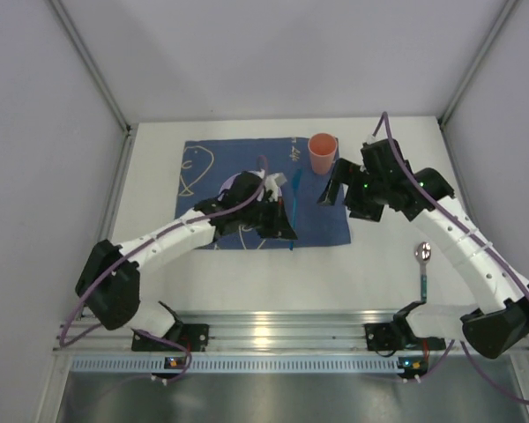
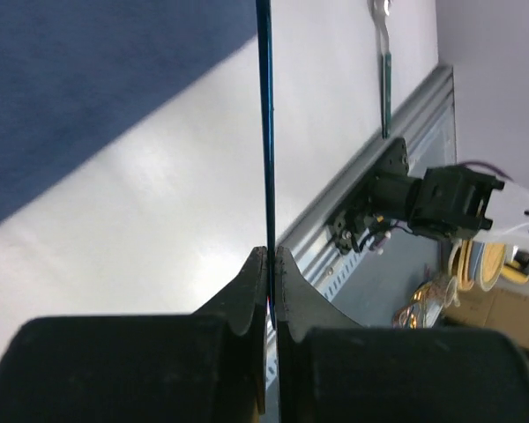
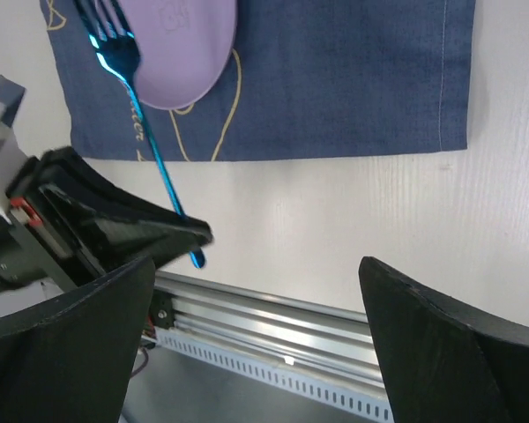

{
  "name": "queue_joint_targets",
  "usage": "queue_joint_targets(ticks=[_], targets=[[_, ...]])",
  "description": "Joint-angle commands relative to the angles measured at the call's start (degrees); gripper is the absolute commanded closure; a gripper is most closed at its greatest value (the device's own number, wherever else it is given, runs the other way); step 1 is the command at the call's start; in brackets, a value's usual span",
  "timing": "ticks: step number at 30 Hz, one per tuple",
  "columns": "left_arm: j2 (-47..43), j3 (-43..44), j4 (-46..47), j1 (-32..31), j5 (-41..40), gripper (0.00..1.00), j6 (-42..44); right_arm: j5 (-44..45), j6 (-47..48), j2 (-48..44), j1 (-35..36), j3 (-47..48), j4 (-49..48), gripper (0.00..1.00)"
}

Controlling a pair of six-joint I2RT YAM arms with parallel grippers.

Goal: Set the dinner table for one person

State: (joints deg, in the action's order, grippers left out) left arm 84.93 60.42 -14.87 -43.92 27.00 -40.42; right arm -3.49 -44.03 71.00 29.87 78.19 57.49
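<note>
**While our left gripper (image 2: 271, 256) pinches the blue fork (image 3: 145, 132), our right gripper (image 3: 257, 264) stands wide**

Since the dinner table (image 1: 247, 264) is the big white top, we start there. It lies flat in front of our two arms and fills the space between the grey walls. On it, toward the far side, lies a dark blue cloth mat (image 1: 326, 225) with pale line drawings. A round lilac plate (image 3: 181, 44) sits on the mat. In the top view it is partly hidden under our left arm.

The fork's prongs show over the edge of the plate. Its thin handle runs back past the mat's near edge, out over the bare white top. We cannot tell if the fork touches the plate. Our left gripper is squeezed tight on the handle end, with one black finger pressed on each side of it.

An orange cup (image 1: 322, 152) stands upright at the mat's far right corner. A spoon (image 1: 421, 264) with a green handle lies by itself on the white top, to the right of the mat and near our right arm.

Our right gripper hangs over the right part of the mat, near the cup. Its fingers are spread far apart and hold nothing.
</note>
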Motion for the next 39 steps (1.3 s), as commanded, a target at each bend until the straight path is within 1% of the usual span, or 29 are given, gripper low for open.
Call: queue_joint_targets(ticks=[1, 2, 4, 5, 7, 8, 9, 10, 11, 14, 16, 17, 20, 21, 25, 26, 27, 29, 30, 31, 32, 33, 35, 37, 39], targets=[[-6.77, -5.38, -1.22, 8.91, 7.08, 1.0, 3.16, 0.94, 2.81, -0.78, 0.1, 2.58, 0.42, 0.0], [-7.4, -6.71, -0.34, 14.94, 11.71, 1.0, 3.33, 0.94, 2.81, -0.95, 0.1, 2.23, 0.51, 0.0], [-8.11, -9.95, 3.61, 20.78, 16.39, 1.0, 3.07, 0.68, 3.07, -1.57, 0.1, 1.26, 0.69, 0.0], [-7.85, -10.58, 4.58, 26.03, 19.02, 1.0, 2.98, 0.5, 2.99, -1.83, 0.1, 0.13, 0.6, 0.0], [-6.19, -11.38, 6.51, 30.71, 25.09, 1.0, 3.86, -0.29, 2.99, -2.27, 0.02, -0.67, 0.69, 0.0], [-5.31, -11.82, 7.83, 34.91, 27.03, 1.0, 3.77, -0.55, 2.99, -2.45, 0.02, -1.37, 0.6, 0.0], [-4.08, -12.26, 9.23, 36.87, 29.14, 1.0, 2.99, -0.73, 3.07, -2.88, 0.02, -1.64, 0.69, 0.0], [-0.76, -12.43, 11.77, 38.63, 34.55, 1.0, 2.81, -1.17, 3.16, -3.06, 0.02, -1.81, 0.69, 0.0], [0.93, -12.0, 11.45, 41.78, 36.17, 1.0, 4.03, -1.26, 3.25, -3.32, 0.02, -2.16, 0.69, 0.0], [6.21, -9.54, 8.81, 47.68, 39.34, 1.0, 6.14, -1.26, 3.86, -4.03, 0.02, -2.52, 1.56, 0.0], [8.84, -8.22, 8.9, 49.8, 42.76, 1.0, 6.76, -0.91, 4.39, -4.64, 0.1, -2.61, 2.18, 0.0], [9.81, -7.43, 7.16, 51.55, 43.56, 1.0, 8.15, -0.82, 4.57, -4.73, -0.07, -2.69, 2.71, 0.0], [14.64, -4.27, 4.77, 53.58, 43.92, 1.0, 8.87, -0.91, 4.66, -5.87, -0.07, -3.75, 3.06, 0.01], [15.96, -2.96, 5.11, 53.76, 44.18, 1.0, 7.57, -1.0, 4.74, -6.22, -0.07, -4.1, 3.24, 0.01], [23.25, 0.82, 1.26, 53.68, 45.94, 1.0, 6.76, -1.44, 4.74, -6.67, -0.07, -4.45, 3.59, 0.01], [24.4, 1.62, -0.92, 53.94, 46.12, 0.99, 7.63, -1.35, 4.92, -6.75, -0.07, -4.54, 3.68, 0.01], [25.37, 2.85, -3.73, 53.94, 45.51, 0.95, 9.03, -1.26, 5.09, -6.84, -0.07, -4.54, 3.68, 0.01], [27.39, 4.34, -9.09, 54.12, 43.06, 0.95, 10.62, -1.17, 5.18, -6.76, -0.16, -4.72, 3.68, 0.01], [28.27, 5.48, -12.43, 54.12, 42.09, 0.94, 14.54, -1.35, 5.27, -6.58, -0.16, -4.63, 3.68, 0.01], [29.06, 7.41, -18.46, 54.2, 39.29, 0.88, 16.06, -1.61, 5.36, -6.4, -0.25, -4.54, 3.68, 0.01], [29.16, 8.12, -20.53, 54.38, 37.61, 0.85, 18.08, -1.79, 5.45, -6.32, -0.25, -4.37, 3.85, 0.01], [28.98, 8.65, -22.03, 54.47, 34.9, 0.84, 18.71, -1.87, 5.53, -6.23, -0.25, -4.37, 3.85, 0.01], [28.19, 9.36, -25.81, 54.99, 32.25, 0.8, 20.02, -1.88, 5.62, -6.14, -0.25, -4.28, 3.77, 0.01], [27.93, 9.8, -27.39, 55.78, 29.79, 0.79, 20.03, -2.05, 5.71, -5.79, -0.25, -4.28, 3.77, 0.01], [28.28, 11.02, -31.52, 56.84, 27.33, 0.75, 21.0, -2.31, 5.8, -5.44, -0.16, -4.19, 3.77, 0.01]])
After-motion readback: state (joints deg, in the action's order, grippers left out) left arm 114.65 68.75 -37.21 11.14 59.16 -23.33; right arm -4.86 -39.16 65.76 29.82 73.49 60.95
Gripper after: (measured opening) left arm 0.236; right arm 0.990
